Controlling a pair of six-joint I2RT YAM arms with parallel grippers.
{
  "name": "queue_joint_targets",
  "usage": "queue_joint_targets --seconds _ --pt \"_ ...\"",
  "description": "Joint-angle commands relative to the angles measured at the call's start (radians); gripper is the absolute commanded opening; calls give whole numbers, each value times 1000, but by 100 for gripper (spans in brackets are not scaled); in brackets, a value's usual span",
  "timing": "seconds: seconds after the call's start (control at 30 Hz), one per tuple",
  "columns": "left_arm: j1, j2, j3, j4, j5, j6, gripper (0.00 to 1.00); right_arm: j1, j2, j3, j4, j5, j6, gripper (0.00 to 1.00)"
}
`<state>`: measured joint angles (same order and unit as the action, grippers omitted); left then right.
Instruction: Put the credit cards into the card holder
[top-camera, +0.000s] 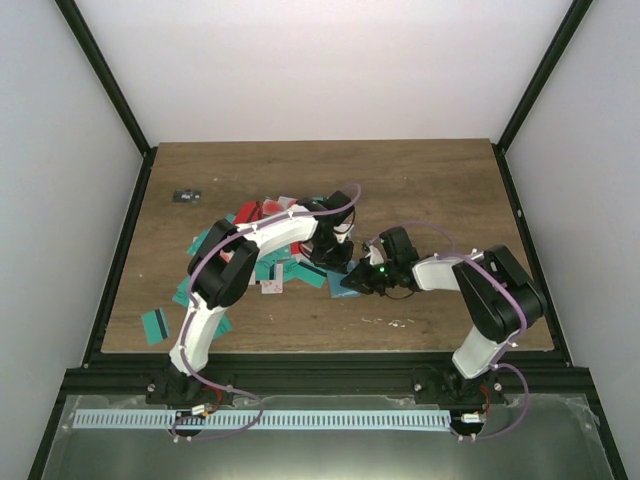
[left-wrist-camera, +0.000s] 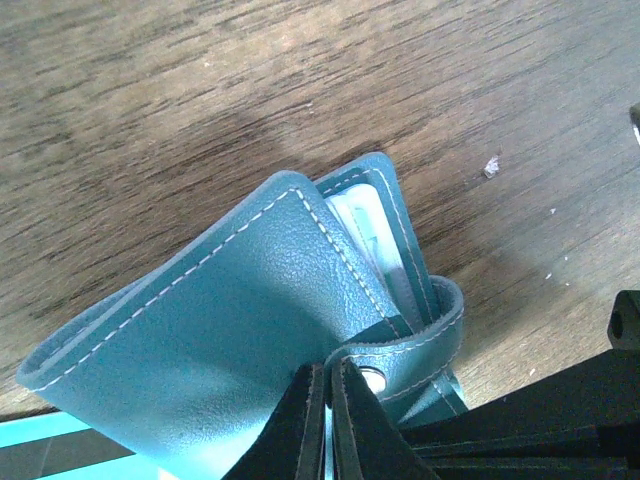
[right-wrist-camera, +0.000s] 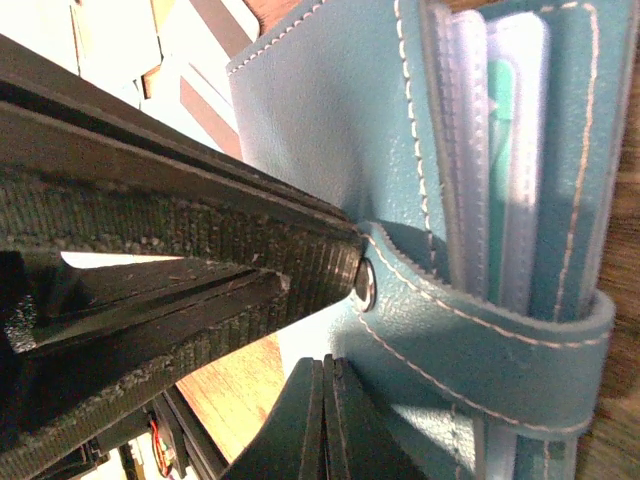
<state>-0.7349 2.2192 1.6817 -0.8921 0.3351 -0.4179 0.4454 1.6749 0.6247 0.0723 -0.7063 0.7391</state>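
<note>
Now the left jaws and right jaws are both clamped tight on the teal card holder (left-wrist-camera: 230, 330).

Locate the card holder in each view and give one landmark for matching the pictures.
Top external: card holder, a teal patch near picture centre, mostly hidden.
Left wrist: it fills the lower centre.
Right wrist: it fills the upper right.
Shared landmark: its metal snap, in both wrist views; too small to tell from above.
</note>
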Motion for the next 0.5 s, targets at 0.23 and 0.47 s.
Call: queue_joint_targets --seconds 0.23,0.47 --pt "68 76 -117 -152 -294 1 4 -11 -53 -145 -330 223 52 1" --pt "68 45 -111 -125 -219 13 6 -11 -32 -138 -323 210 47 1"
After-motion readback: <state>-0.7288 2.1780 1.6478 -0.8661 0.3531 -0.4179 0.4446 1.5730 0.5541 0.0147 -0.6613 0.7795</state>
